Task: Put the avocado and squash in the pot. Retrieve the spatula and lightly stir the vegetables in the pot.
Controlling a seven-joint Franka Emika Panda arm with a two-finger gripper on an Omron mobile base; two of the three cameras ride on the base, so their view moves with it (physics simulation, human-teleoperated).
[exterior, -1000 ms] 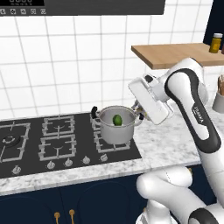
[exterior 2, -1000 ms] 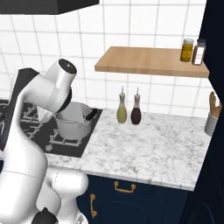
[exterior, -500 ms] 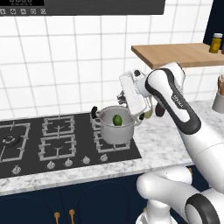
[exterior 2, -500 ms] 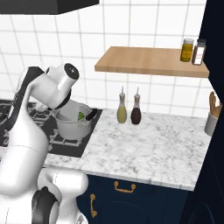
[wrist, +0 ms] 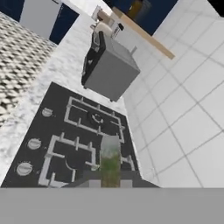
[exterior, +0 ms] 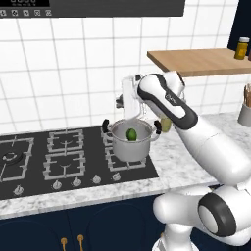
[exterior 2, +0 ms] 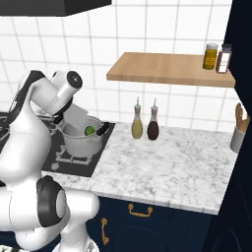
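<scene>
Kitchen sim: marble bench (exterior 2: 162, 162) with a black hob (exterior: 59, 157). Avocado (exterior: 131, 134) already sits in the pot (exterior: 129, 143) at the hob's right end. End effector (exterior: 128, 98) hangs above it, can't tell if it's apart. Squash and spatula stirring look left.

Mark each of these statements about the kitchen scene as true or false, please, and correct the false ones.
1. The avocado lies inside the pot. True.
2. The pot stands on the marble counter. False: it stands on the black stove.
3. Two bottles stand on the counter under the wooden shelf. True.
4. The wooden shelf carries nothing. False: two jars stand at its far right end.
5. The pot has a lid on it. False: its mouth is open and the avocado shows inside.
</scene>
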